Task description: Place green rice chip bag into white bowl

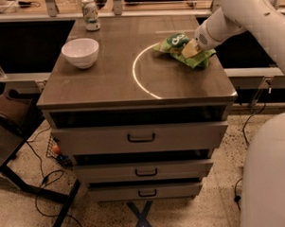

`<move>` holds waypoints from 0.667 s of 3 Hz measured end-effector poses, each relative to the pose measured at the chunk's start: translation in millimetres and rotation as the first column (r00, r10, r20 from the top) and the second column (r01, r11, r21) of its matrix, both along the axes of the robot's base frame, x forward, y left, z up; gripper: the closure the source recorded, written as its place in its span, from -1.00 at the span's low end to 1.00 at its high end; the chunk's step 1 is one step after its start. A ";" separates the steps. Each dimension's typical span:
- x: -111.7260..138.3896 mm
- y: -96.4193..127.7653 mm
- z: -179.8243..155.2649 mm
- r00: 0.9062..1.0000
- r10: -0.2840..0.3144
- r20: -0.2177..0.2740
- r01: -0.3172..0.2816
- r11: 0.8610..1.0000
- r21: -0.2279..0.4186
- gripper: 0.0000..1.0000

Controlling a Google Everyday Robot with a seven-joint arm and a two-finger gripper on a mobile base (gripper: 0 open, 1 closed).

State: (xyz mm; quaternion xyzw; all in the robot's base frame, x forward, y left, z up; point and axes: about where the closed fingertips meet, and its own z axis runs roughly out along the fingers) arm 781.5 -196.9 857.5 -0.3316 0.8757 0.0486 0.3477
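The green rice chip bag lies crinkled on the right rear part of the brown cabinet top. My gripper comes in from the right on the white arm and sits right at the bag's right side, touching it. The white bowl stands empty at the left rear of the top, well apart from the bag.
A green-and-white drink can stands at the back left, behind the bowl. A bright arc of light crosses the top left of the bag. Drawers sit below the front edge. A dark chair stands at the left.
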 end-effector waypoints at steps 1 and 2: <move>0.0 0.0 0.5 1.000 0.000 0.000 0.000 1.000 0.000 1.00; 0.0 0.1 0.9 1.000 0.000 0.000 0.000 1.000 0.000 1.00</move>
